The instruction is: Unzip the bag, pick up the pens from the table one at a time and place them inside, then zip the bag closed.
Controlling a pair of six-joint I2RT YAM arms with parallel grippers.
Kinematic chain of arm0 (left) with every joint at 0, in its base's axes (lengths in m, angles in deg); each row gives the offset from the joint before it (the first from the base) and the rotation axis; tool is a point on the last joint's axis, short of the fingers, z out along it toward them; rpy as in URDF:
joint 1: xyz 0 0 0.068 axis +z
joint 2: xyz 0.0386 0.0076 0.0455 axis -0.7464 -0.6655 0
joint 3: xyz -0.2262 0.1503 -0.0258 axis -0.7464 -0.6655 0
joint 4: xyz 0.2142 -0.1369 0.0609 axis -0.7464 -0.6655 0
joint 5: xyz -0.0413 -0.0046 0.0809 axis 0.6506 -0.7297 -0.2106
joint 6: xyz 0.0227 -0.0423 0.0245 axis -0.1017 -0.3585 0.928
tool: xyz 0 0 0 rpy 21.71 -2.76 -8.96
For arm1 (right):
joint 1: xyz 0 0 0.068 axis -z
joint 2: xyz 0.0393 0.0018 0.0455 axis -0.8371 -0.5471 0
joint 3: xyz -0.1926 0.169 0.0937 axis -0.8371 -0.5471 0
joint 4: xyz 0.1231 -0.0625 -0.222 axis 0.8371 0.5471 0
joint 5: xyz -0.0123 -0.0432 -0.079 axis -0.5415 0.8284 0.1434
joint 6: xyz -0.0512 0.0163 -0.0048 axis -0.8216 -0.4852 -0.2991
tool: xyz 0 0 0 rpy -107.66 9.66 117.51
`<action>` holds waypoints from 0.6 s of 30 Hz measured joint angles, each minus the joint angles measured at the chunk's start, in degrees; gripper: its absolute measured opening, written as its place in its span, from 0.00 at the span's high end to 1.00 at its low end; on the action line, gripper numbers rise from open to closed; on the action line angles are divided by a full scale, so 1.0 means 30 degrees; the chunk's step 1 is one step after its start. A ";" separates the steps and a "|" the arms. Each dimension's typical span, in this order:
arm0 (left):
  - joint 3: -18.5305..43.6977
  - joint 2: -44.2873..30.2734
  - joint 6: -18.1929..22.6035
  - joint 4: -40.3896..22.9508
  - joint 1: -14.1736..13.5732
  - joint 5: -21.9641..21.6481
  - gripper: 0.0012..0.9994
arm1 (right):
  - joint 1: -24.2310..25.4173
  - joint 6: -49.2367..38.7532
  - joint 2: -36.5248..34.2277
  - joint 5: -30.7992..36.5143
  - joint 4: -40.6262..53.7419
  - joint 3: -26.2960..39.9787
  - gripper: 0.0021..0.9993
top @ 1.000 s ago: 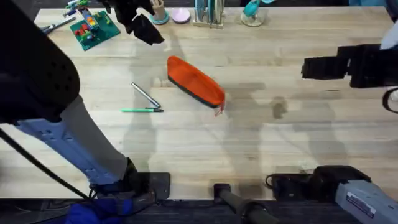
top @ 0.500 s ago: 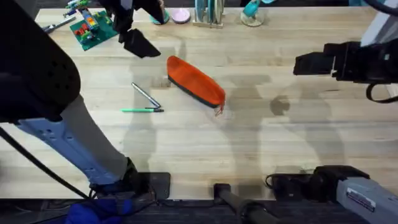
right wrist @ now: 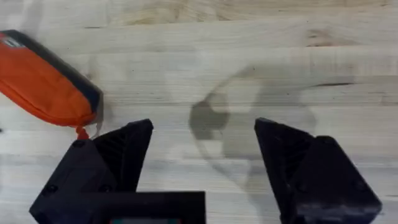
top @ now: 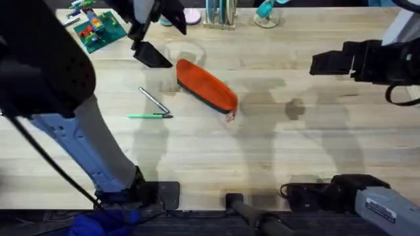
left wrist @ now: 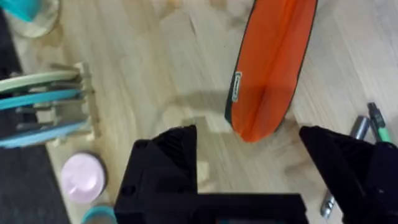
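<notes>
Orange bag lies zipped, both pens untouched: unzipping is pending. Left gripper and right gripper, both spread empty, must pin and pull its red tab.

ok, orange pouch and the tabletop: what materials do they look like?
Elongated orange pouch: looks like matte woven fabric, soft rounded sides, dark trim along one edge, probably nylon or polyester. Pale plank tabletop: wood with visible grain and seams, satin finish; solid or veneer, can't tell.

The orange bag lies diagonally on the pale wooden surface, zipped. The green pen and grey pen lie just beside it, tips meeting.
</notes>
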 joint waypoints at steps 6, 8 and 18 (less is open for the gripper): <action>0.0000 -0.0930 0.0000 0.0000 -0.0543 -0.0085 0.01 | 0.0000 0.0002 0.0000 0.0002 0.0000 0.0000 0.00; 0.0000 -0.1064 0.0000 -0.0015 -0.0594 -0.0087 0.01 | 0.0000 0.0000 0.0000 0.0000 0.0000 0.0000 0.00; 0.0007 -0.1777 0.0000 -0.0350 -0.0599 -0.0130 0.01 | 0.0000 0.0006 0.0000 0.0006 0.0000 0.0000 0.00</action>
